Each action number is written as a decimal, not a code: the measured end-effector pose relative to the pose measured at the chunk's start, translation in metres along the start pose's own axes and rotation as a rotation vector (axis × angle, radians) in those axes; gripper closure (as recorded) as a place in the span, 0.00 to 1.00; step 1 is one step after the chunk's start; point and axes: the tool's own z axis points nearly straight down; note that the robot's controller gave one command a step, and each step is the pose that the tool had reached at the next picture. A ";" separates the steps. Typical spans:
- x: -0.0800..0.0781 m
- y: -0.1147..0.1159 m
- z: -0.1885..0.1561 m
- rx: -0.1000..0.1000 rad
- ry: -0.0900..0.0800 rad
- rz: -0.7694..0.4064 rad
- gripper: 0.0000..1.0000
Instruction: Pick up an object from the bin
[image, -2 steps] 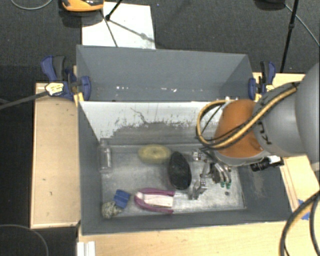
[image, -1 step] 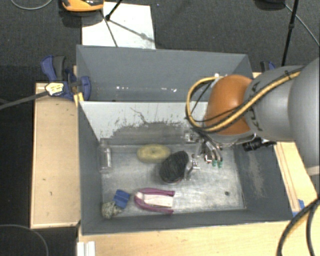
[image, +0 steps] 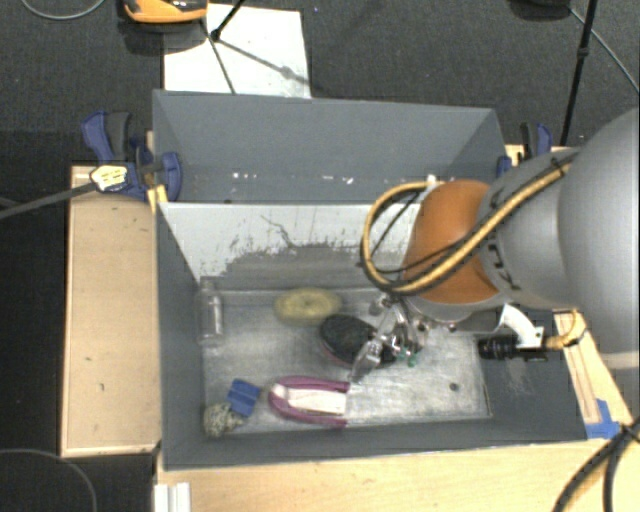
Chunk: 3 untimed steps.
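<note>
My gripper reaches down in the middle of the bin, under the orange wrist cover. Its fingertips sit at the right edge of a dark, rounded black object lying on the bin floor. Whether the tips are round that object or just beside it I cannot tell. Just below and left of the gripper lies a purple-and-white handled tool.
A pale yellowish round sponge-like thing lies behind the black object. A clear small bottle stands at the left wall. A blue piece and a speckled grey lump sit in the front left corner.
</note>
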 end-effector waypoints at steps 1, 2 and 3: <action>-0.006 0.008 0.038 0.001 0.001 0.232 0.00; -0.014 0.009 0.038 -0.001 0.001 0.359 0.00; -0.014 0.010 0.036 -0.002 0.001 0.352 1.00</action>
